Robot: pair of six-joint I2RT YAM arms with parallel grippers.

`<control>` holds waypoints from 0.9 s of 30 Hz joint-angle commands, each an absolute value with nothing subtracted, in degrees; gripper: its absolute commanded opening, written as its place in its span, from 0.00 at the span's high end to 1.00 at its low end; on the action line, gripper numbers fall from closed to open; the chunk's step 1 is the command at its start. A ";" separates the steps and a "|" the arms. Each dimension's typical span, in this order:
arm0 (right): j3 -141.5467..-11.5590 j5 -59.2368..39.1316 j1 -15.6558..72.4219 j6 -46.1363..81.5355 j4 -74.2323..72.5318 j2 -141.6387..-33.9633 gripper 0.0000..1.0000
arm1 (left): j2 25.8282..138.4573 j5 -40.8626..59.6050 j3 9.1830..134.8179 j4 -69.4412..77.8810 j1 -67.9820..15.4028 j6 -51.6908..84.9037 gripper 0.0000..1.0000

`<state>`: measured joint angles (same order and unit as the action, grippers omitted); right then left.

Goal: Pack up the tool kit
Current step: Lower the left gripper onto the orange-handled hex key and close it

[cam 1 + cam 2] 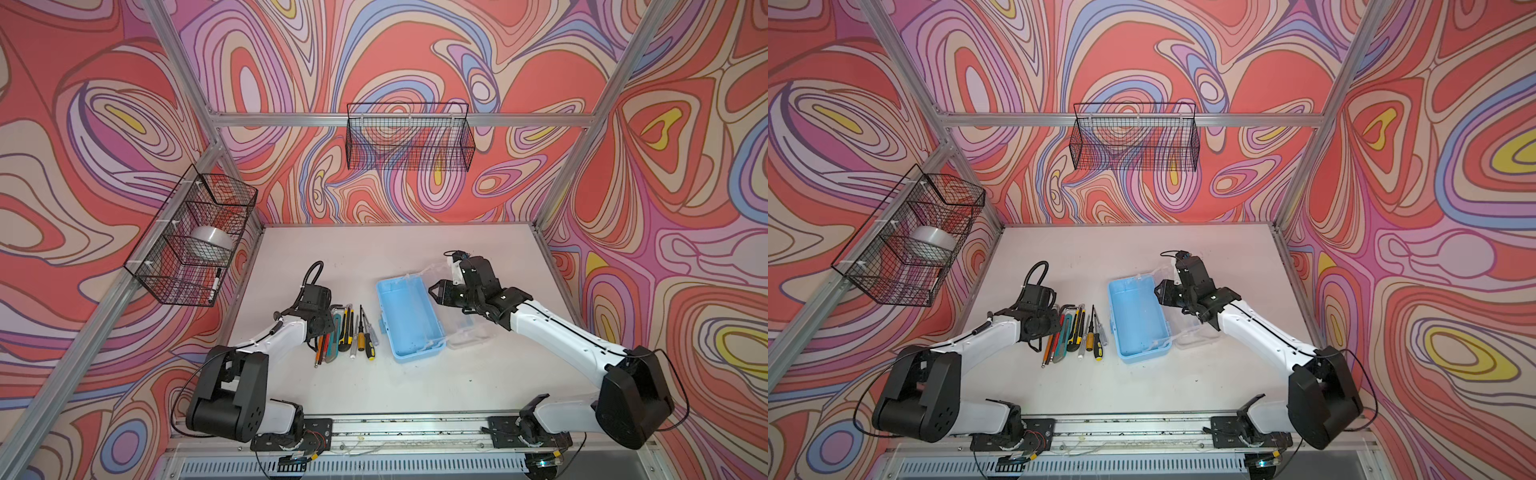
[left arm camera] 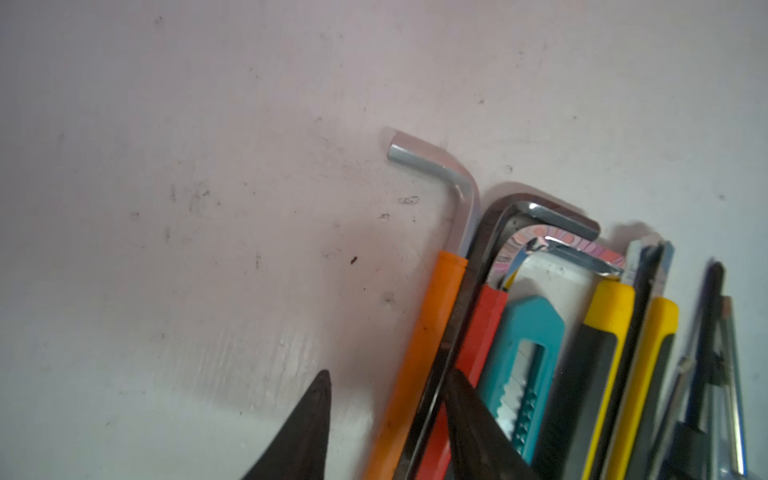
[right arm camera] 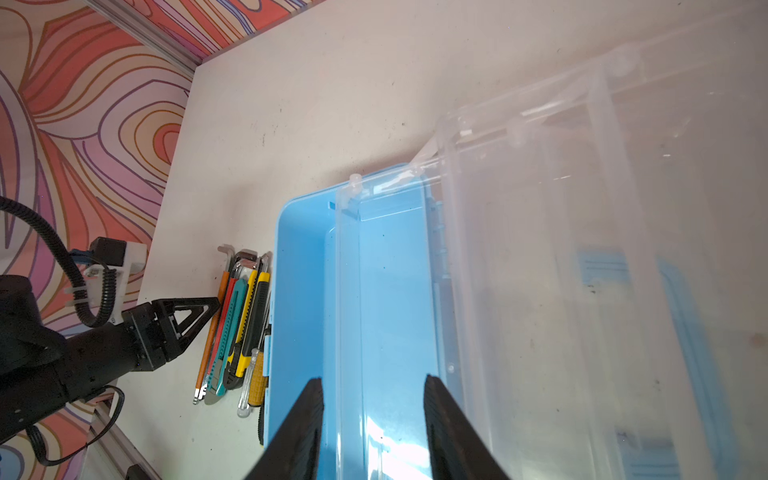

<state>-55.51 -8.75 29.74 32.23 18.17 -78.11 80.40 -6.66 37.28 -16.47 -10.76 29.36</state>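
The light-blue case [image 1: 411,328] [image 1: 1136,324] lies open mid-table, its clear lid [image 1: 465,332] [image 3: 582,291] folded out to its right. The case is empty. My right gripper [image 1: 434,289] [image 3: 372,378] hovers open over the case's right side, its jaws on either side of the lid's edge without visible contact. The tools lie in a row [image 1: 345,332] left of the case. My left gripper [image 1: 322,332] [image 2: 388,372] stands open at the row's left end. It straddles the orange hex key [image 2: 436,316] and a dark hex key [image 2: 552,214], beside a teal knife [image 2: 528,332].
The orange hex key's silver end sticks out at the row's far end, and screwdrivers [image 1: 368,336] lie nearest the case. A black wire basket [image 1: 409,137] hangs on the back rail. Another basket [image 1: 195,237] on the left rail holds a tape roll [image 1: 210,241].
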 commanded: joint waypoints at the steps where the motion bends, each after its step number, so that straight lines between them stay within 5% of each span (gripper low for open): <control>1: -54.98 -7.86 30.16 32.03 17.45 -77.81 0.58 | 81.53 -6.25 38.67 -16.90 -10.24 30.12 0.55; 27: -55.22 -7.63 30.15 31.11 16.87 -80.24 0.58 | 85.90 -3.52 41.55 -18.44 -8.61 29.61 0.58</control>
<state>-55.48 -8.32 29.74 31.97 17.39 -79.31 84.49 -4.73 40.23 -16.51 -8.88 29.80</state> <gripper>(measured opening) 0.423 0.421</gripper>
